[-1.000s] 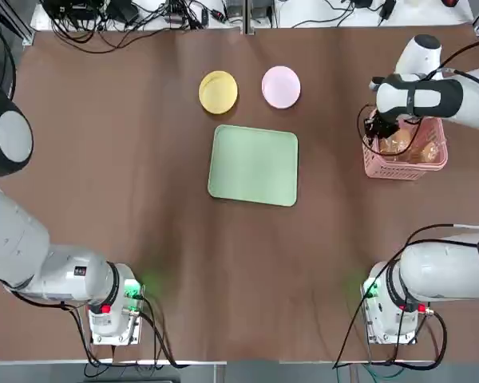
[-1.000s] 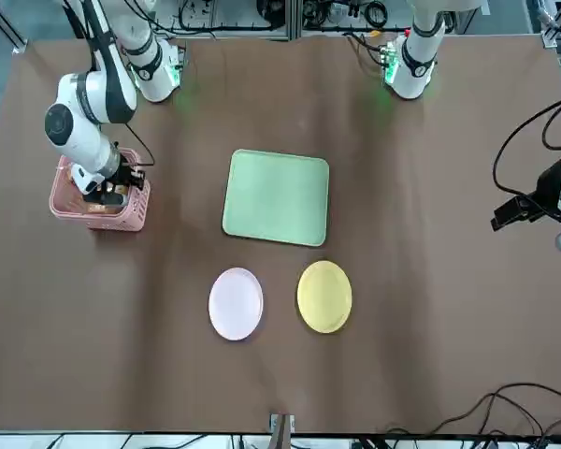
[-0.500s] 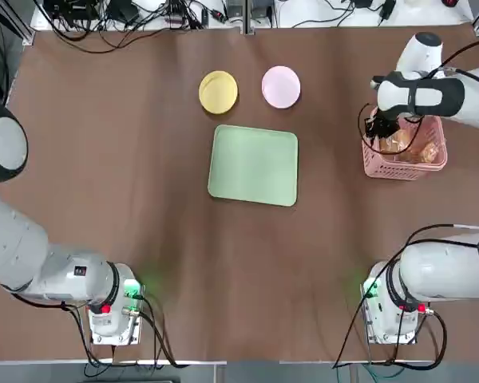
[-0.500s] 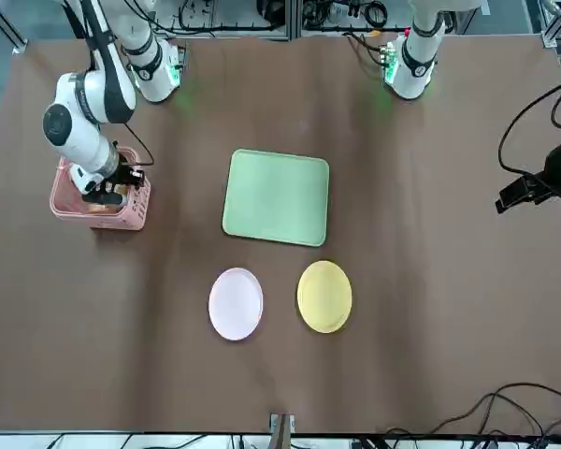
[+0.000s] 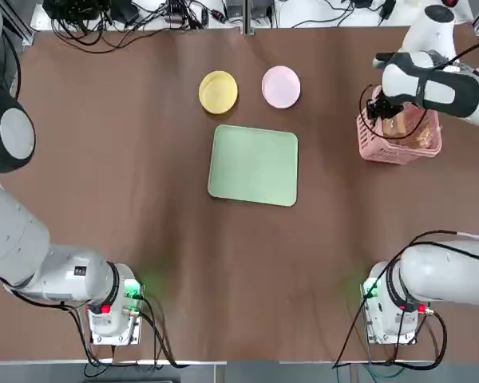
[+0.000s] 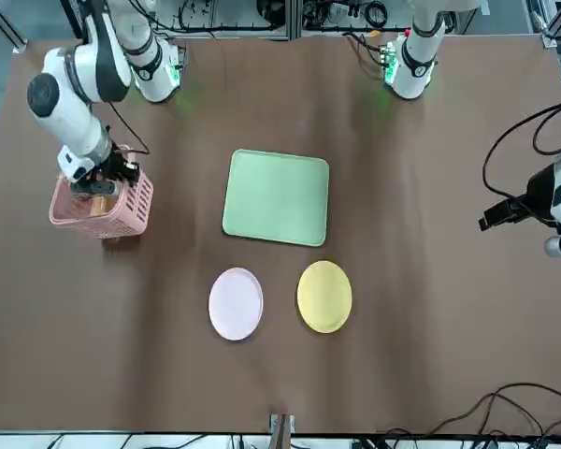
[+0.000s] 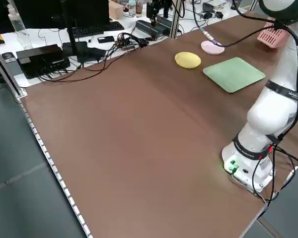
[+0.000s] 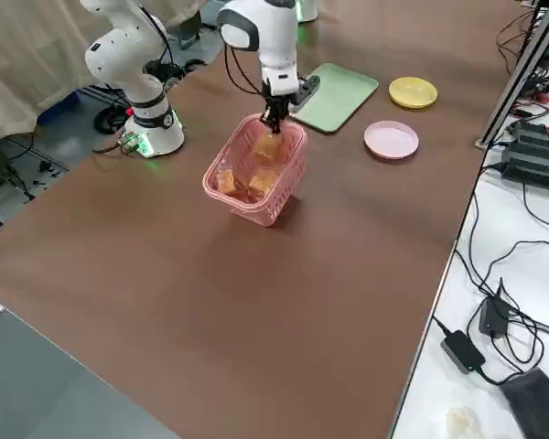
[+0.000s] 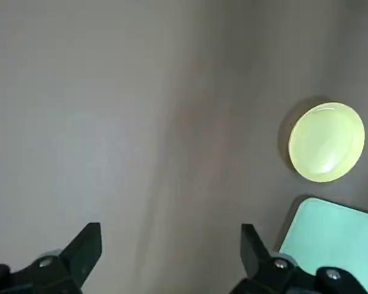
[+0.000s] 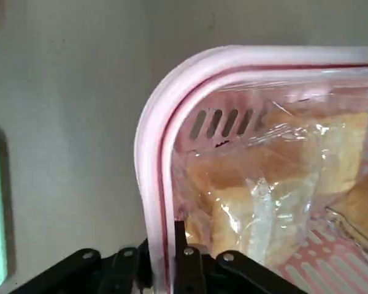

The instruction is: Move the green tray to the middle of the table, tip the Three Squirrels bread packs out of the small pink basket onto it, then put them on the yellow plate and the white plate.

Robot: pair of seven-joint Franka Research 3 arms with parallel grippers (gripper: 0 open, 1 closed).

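Two black fingers of my right gripper (image 10: 164, 242) are clamped together on the rim of the small pink basket (image 5: 398, 148), one inside the wall, one outside. I have it over on the right side of the table (image 5: 144, 239), well apart from the green tray (image 5: 253, 166); whether its base touches the tabletop, I cannot tell. Inside lie the bread packs (image 10: 251, 196) in clear, crinkled plastic, near my fingers.

The tray lies flat around the middle, bare. Just beyond it, on the side away from my bases, sit the yellow plate (image 5: 218, 92) and, to its right, the white plate (image 5: 281, 87), both bare.

My left gripper (image 9: 172, 251) hangs above the table's left side, fingers wide apart, holding nothing.
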